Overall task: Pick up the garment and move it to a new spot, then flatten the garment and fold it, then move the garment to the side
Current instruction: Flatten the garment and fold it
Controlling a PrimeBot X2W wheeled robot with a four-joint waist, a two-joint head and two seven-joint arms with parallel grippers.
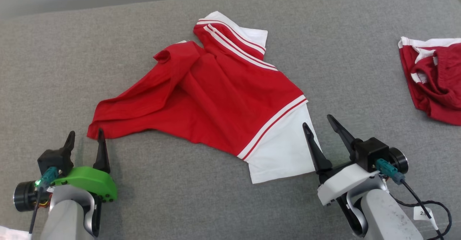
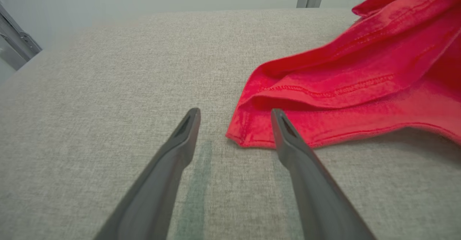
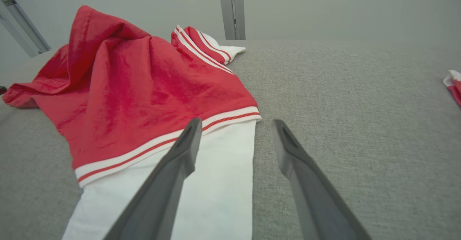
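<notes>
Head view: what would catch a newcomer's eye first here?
The red garment with white striped sleeves, lying rumpled across the middle of the grey padded surface. The two arms wait open at its near edge: the left gripper by the red hem corner, the right gripper beside the white sleeve. A second red garment lies bunched at the far right edge.

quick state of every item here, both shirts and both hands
garment: rumpled, not flattened or folded, lying loose on the grey surface
other red garment: crumpled heap at the right edge
left hand: open, empty, at the garment's lower corner
right hand: open, empty, at the garment's white edge
</notes>
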